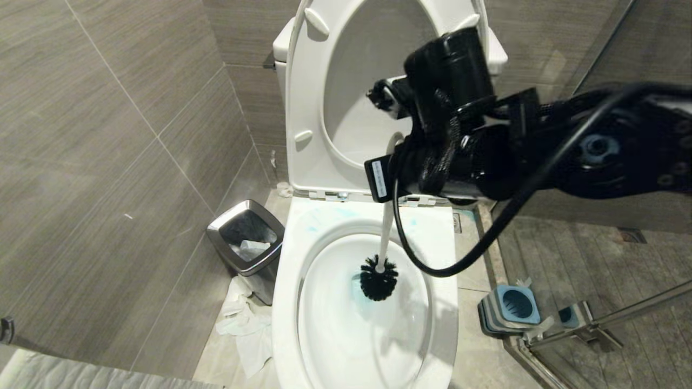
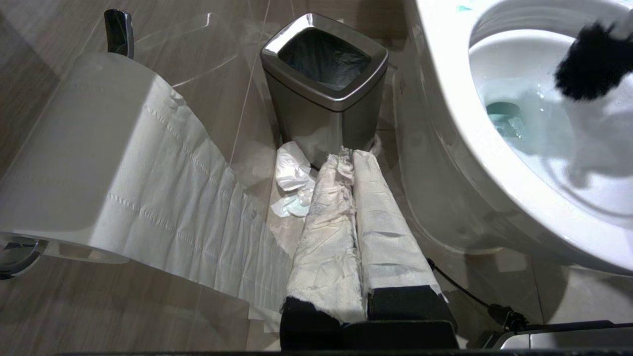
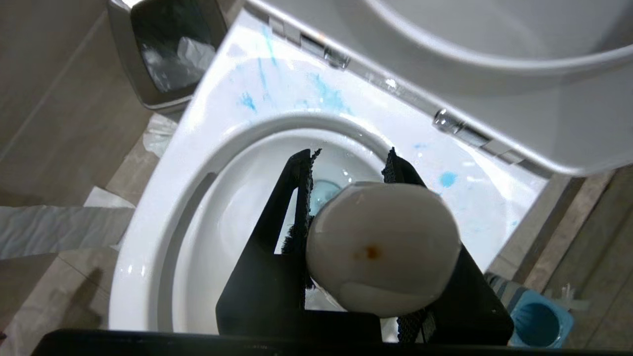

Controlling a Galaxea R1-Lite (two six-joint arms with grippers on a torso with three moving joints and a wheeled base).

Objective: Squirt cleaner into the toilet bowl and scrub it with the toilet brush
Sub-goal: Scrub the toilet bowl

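Observation:
The white toilet bowl (image 1: pixel 285 302) stands open, its seat and lid (image 1: pixel 305 97) raised. My right gripper (image 1: pixel 427 162) hangs over the bowl's back and is shut on the toilet brush's white handle (image 1: pixel 385 232). The black bristle head (image 1: pixel 378 278) hangs inside the basin, just above the blue-tinted water. In the right wrist view the handle's rounded end (image 3: pixel 383 247) fills the space between the black fingers of the gripper (image 3: pixel 351 158). Blue cleaner smears (image 3: pixel 326 96) mark the back of the rim. My left gripper (image 2: pixel 348 155), its fingers wrapped in white, is shut and parked low beside the bowl (image 2: pixel 474 148).
A chrome-rimmed bin (image 1: pixel 246 237) stands left of the toilet, with crumpled tissue (image 1: pixel 246 324) on the floor before it. The blue-and-grey brush holder (image 1: pixel 511 308) sits to the right by a glass door frame (image 1: pixel 594 324). A toilet paper roll (image 2: pixel 99 148) hangs near the left arm.

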